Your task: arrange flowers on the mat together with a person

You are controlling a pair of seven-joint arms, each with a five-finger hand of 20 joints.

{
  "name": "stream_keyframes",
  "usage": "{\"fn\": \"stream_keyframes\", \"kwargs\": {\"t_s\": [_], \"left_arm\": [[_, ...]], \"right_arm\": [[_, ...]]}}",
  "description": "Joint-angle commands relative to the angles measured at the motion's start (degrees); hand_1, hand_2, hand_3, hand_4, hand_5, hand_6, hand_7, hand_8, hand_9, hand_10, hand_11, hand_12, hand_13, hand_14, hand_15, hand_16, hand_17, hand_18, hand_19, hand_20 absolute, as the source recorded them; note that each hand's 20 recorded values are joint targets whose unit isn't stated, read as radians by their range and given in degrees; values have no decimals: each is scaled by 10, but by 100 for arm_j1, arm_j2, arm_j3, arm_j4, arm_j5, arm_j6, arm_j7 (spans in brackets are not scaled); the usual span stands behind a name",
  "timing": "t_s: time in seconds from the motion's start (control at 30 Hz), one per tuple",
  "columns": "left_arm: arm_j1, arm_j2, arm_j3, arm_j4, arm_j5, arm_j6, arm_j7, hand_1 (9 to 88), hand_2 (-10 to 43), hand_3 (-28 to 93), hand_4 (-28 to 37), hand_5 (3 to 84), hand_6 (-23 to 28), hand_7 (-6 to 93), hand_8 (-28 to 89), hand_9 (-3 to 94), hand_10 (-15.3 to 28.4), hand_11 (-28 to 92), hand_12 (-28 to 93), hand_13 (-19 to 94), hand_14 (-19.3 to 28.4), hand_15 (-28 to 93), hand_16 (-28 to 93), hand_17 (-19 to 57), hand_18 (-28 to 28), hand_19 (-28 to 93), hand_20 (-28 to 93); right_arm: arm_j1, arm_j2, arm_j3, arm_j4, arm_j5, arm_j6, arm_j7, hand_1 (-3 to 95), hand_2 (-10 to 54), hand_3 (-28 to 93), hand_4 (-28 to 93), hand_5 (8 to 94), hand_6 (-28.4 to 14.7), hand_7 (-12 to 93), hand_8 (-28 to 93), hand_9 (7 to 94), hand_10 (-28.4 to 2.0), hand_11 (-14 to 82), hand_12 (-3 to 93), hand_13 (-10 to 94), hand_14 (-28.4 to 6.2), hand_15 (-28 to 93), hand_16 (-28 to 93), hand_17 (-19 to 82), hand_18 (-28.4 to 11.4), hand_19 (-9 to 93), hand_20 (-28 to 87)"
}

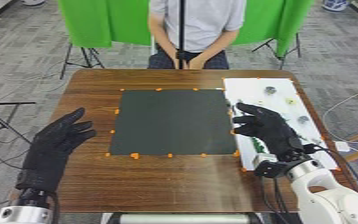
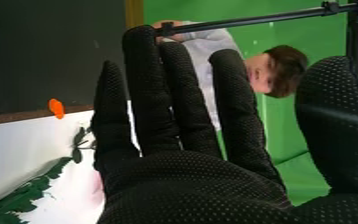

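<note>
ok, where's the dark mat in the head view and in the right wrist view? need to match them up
Head view: mid-table, left of the white sheet; dark mat.
Right wrist view: beyond the right hand, past a brown strip of table from the white sheet.
Shared landmark: the white sheet, alongside the mat in both.

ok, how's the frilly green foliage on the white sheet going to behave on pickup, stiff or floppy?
Probably floppy at the edges: the green foliage looks thin and ragged there. Likely light for its size, being leafy rather than solid. Rolling seems unlikely, since it spreads along the white sheet with an uneven outline.
</note>
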Motion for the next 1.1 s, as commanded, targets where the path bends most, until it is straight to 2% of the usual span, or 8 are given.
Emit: {"fn": "stream_keyframes", "kwargs": {"t_s": [0.03,0.1,0.7,0.8,0.83,0.87,1.07,1.1], "left_arm": [[72,28,13,28,-30,23,18,217,61,773,-283,389,96,149,-102,375,212,277,103,266,282,550,-108,-76,248,545,61],[61,4,-9,38,2,-53,-16,217,61,773,-283,388,96,149,-102,375,211,277,103,266,283,550,-108,-78,248,543,60],[82,35,21,26,-22,19,54,216,60,773,-283,389,96,149,-102,375,212,276,104,266,282,550,-108,-82,246,535,62],[46,5,21,50,-6,-25,15,217,60,773,-283,389,96,149,-102,376,210,277,104,266,282,551,-108,-82,246,534,63],[81,6,34,55,-13,4,55,216,60,774,-283,389,96,149,-102,375,210,277,104,266,282,551,-108,-82,246,534,63],[45,-25,40,76,-17,-17,-3,216,60,774,-283,389,96,149,-102,375,210,278,104,266,282,550,-108,-82,246,534,63],[95,-10,40,45,-41,26,45,216,59,775,-283,390,96,149,-102,376,212,278,104,265,281,550,-108,-82,246,534,64],[101,-7,33,37,-10,13,38,216,59,774,-283,390,96,149,-102,377,212,278,104,266,281,549,-108,-82,246,533,64]], "right_arm": [[-8,7,-14,-7,-13,-48,-43,242,51,788,-253,511,-14,137,-116,534,-184,178,150,448,-183,539,99,96,-223,578,161],[-7,16,-18,-10,-2,-26,-38,242,51,788,-253,511,-14,136,-116,534,-184,179,150,448,-183,539,99,96,-223,578,161],[10,-17,18,-5,-15,-88,-27,242,51,788,-253,511,-14,136,-116,533,-183,178,150,449,-183,539,98,96,-223,578,160],[14,3,-9,-11,-17,-39,-31,242,51,788,-254,511,-15,136,-116,534,-184,179,150,449,-182,540,99,96,-223,578,160],[21,-19,6,-1,-20,-83,-16,242,51,788,-253,511,-15,136,-116,534,-184,178,150,449,-182,540,99,96,-222,578,160],[7,-8,6,-11,-18,-51,-24,242,51,788,-253,511,-15,136,-116,533,-184,178,150,449,-182,539,99,96,-223,578,160],[5,3,-3,-6,3,-27,-13,241,52,788,-253,511,-14,136,-116,534,-183,179,150,448,-183,539,98,96,-222,579,160],[4,1,-10,-9,8,-13,-13,241,52,788,-253,511,-14,137,-116,534,-183,179,150,448,-183,539,99,96,-222,579,160]]}}
